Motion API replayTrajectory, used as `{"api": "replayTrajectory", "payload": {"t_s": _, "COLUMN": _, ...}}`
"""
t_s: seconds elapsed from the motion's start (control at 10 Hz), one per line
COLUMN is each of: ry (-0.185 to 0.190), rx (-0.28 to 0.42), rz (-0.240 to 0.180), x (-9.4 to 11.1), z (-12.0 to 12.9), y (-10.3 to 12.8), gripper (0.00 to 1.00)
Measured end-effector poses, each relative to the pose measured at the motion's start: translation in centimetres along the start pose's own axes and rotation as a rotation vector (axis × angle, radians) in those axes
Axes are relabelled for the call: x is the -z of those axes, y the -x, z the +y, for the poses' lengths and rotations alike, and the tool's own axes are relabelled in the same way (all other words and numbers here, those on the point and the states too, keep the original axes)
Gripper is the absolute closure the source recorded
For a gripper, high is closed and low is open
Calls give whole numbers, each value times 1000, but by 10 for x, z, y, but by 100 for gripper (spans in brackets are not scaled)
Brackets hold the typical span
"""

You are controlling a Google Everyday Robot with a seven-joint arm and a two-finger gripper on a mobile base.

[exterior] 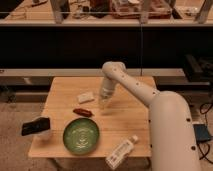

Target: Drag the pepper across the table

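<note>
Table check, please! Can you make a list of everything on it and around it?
Surface: wooden table.
Job's thing: red pepper, left of centre, untouched.
Clutter: green bowl, white packet, bottle lying at front edge, black object at left.
Gripper: gripper low over the table, right of the pepper, apart from it.
Cables: dark cable on floor at right.
Surroundings: shelves behind.
</note>
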State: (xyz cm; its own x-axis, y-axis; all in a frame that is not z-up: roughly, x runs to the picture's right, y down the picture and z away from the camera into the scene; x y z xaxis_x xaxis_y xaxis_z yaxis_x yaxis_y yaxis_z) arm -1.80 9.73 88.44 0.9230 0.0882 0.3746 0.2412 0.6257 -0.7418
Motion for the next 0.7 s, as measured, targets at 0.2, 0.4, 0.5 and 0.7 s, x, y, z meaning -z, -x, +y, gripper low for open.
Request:
{"api": "replayTrajectory", "payload": {"t_s": 0.2, "ry": 5, "rx": -2, "rz": -6, "x": 1, "z": -6, "y": 4, "gripper": 55}}
{"api": "replayTrajectory", "payload": {"t_s": 0.4, "ry": 11, "rx": 4, "rz": -6, "x": 3, "z": -17, "y": 5, "gripper": 59}}
{"api": "replayTrajectory", "payload": {"t_s": 0.5, "ry": 13, "rx": 2, "rz": -4, "x": 5, "z": -16, "y": 5, "gripper": 69}}
{"api": "replayTrajectory", "payload": {"t_s": 0.7, "ry": 12, "rx": 7, "rz": -5, "x": 7, "z": -10, "y": 17, "gripper": 76}}
